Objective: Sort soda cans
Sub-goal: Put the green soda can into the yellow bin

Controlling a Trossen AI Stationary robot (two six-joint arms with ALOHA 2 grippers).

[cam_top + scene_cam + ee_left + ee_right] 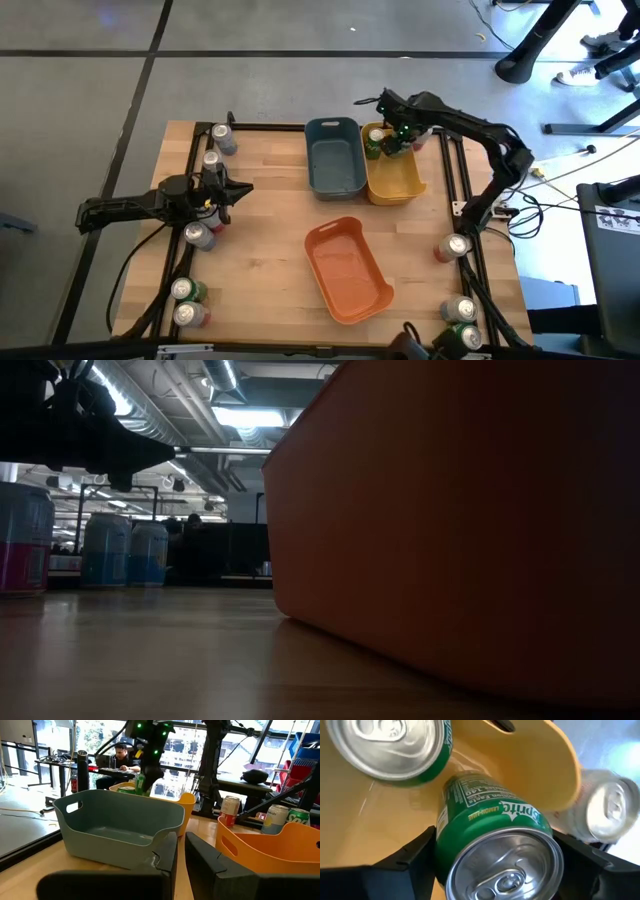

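My right gripper [397, 138] reaches over the far end of the yellow bin [398, 182] and is shut on a green Sprite can [495, 850]. A second green can [395, 750] stands in that bin [380, 820]. My left gripper [180, 855] is shut on nothing and hovers near the table's left side [225, 190], pointing at the blue-grey bin [115, 827]. Several cans stand on their bases along the left edge [198, 235] and three by the right edge [452, 247]. My right gripper pinches the green can by its side wall near the silver-topped end [447, 845], one finger [415, 857] on each side. The top faces the wrist camera and the body tilts away down into the yellow bin. Whether its lower end touches the bin is hidden.
The orange bin [346, 270] sits near the table's middle front and fills the low view's right [450, 530]. Blue-grey bin [335, 158] adjoins the yellow one. A silver can [607, 812] shows just outside the yellow bin's wall. A person sits beyond the table [120, 757].
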